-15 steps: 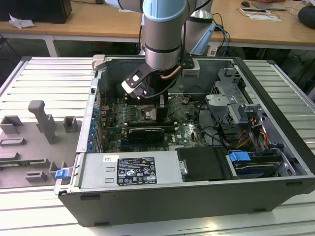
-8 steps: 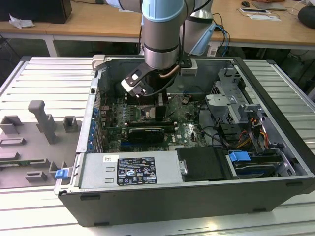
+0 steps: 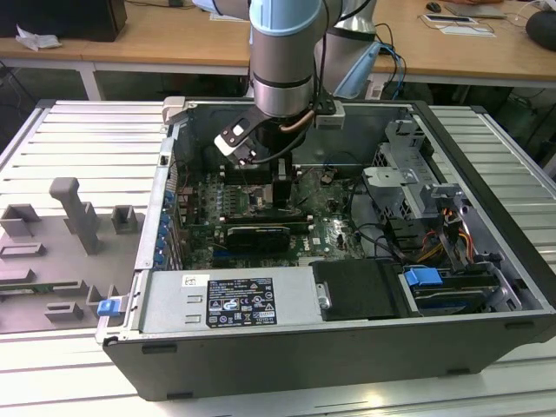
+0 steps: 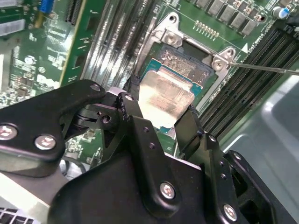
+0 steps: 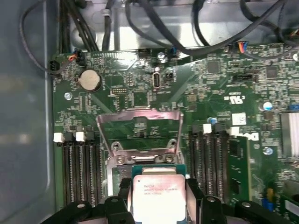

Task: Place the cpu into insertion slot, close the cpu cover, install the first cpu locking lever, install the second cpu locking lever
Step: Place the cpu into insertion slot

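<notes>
My gripper (image 4: 161, 108) is shut on the cpu (image 4: 164, 95), a thin square chip with a silver-grey top, one black finger on each of two opposite edges. I hold the chip level, close over the insertion slot (image 4: 186, 63), whose dark socket shows past the chip's far edge inside its silvery frame. I cannot tell whether the chip touches the socket. In the first wrist view the cpu (image 5: 156, 192) sits between the fingers (image 5: 123, 187), and the cpu cover (image 5: 139, 122) stands swung open beyond it. A thin locking lever (image 4: 267, 69) sticks out beside the socket. In the exterior view the gripper (image 3: 285, 187) reaches down into the computer case.
Rows of long black memory slots (image 5: 79, 168) flank the socket on both sides. A long black graphics card (image 3: 256, 234) lies across the board near the gripper. The case wall (image 3: 165, 187), power supply (image 3: 228, 300), drive cage (image 3: 408, 187) and loose cables (image 5: 219, 28) hem the board in.
</notes>
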Robot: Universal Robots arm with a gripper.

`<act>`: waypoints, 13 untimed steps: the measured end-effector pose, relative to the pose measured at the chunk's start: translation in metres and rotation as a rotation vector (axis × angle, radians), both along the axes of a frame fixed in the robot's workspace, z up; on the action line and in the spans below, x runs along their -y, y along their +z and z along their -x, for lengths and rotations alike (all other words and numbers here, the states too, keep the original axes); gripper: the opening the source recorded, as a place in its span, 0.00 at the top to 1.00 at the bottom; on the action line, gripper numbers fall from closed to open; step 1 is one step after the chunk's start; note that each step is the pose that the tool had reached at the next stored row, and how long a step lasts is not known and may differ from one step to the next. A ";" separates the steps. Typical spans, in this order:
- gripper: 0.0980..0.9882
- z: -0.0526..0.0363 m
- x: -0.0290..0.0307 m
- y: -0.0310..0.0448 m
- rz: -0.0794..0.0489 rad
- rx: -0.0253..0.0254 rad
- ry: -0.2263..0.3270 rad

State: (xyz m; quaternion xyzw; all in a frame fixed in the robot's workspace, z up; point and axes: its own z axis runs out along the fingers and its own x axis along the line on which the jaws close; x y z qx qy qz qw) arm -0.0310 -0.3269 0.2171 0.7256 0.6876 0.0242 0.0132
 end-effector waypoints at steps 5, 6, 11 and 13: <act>0.50 0.0037 -0.0015 -0.0051 0.019 -0.0023 0.022; 0.50 0.0044 -0.0018 -0.0058 0.022 -0.0023 0.023; 0.50 0.0047 -0.0037 -0.0095 -0.005 -0.0017 0.038; 0.50 0.0053 -0.0062 -0.0129 -0.005 -0.0018 0.039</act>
